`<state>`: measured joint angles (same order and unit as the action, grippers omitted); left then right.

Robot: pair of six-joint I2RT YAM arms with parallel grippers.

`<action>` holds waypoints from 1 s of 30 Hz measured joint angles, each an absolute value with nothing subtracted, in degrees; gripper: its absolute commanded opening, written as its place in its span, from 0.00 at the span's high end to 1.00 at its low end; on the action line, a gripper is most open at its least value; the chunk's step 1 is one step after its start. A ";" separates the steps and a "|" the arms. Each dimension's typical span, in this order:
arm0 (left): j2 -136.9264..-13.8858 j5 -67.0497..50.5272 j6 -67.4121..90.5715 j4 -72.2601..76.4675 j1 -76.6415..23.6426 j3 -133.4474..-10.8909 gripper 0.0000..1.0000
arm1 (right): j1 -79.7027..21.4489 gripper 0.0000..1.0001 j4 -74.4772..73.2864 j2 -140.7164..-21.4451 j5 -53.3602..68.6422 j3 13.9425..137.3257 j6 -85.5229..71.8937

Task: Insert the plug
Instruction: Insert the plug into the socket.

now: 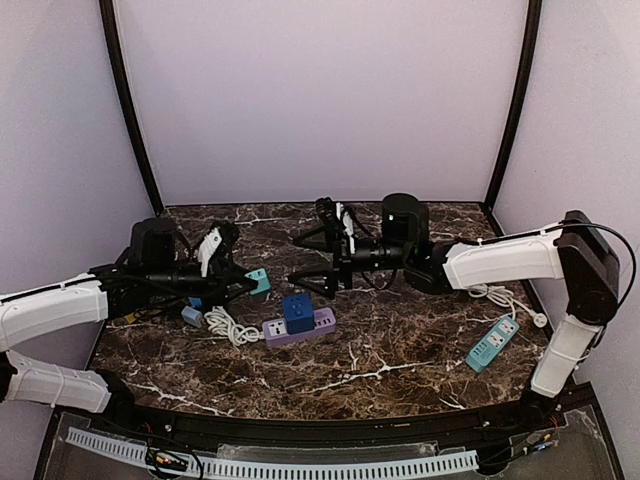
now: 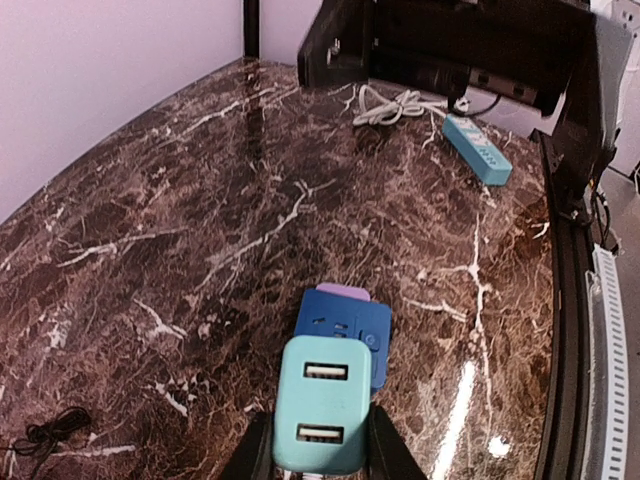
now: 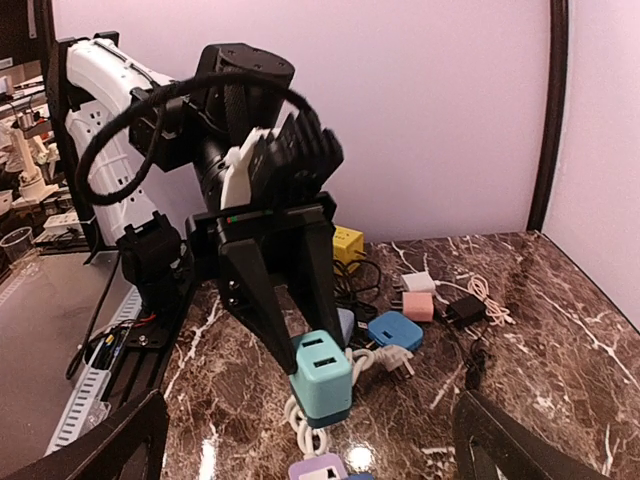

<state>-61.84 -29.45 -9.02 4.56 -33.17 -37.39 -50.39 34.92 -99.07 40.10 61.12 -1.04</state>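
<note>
Well, from the top camera we saw the left gripper (image 1: 243, 283) clamped on the teal USB charger (image 1: 259, 282), which it held near the blue cube adapter (image 1: 297, 312) sitting on the purple power strip (image 1: 322, 322). The right gripper (image 1: 303, 261) hung behind that strip, jaws spread wide and holding nothing. A teal power strip (image 1: 492, 343) lay well apart on the marble table (image 1: 400, 372).

Over on the left wrist, the teal USB charger (image 2: 320, 415) filled the bottom edge with both ports facing us, pinched between the fingers (image 2: 255, 452). The blue cube adapter (image 2: 345, 325) sat just past it, and we couldn't tell whether they touched.

On the right wrist, its own fingers (image 3: 95, 445) stood far apart in the bottom corners. Ahead, the left gripper (image 3: 318, 350) gripped the teal USB charger (image 3: 322, 385) off the table, above the purple power strip (image 3: 318, 468), with a white cable (image 3: 375, 358) looped behind.
</note>
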 measured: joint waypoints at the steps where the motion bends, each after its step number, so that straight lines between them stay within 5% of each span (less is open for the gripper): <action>1: -63.11 -29.32 -9.56 5.04 -32.99 -36.53 0.99 | -49.78 0.01 34.28 -98.61 39.70 60.80 -0.93; 30: -81.91 -31.09 -11.90 34.63 -32.99 -24.25 0.99 | -46.02 0.01 32.99 -102.19 37.26 58.67 -0.97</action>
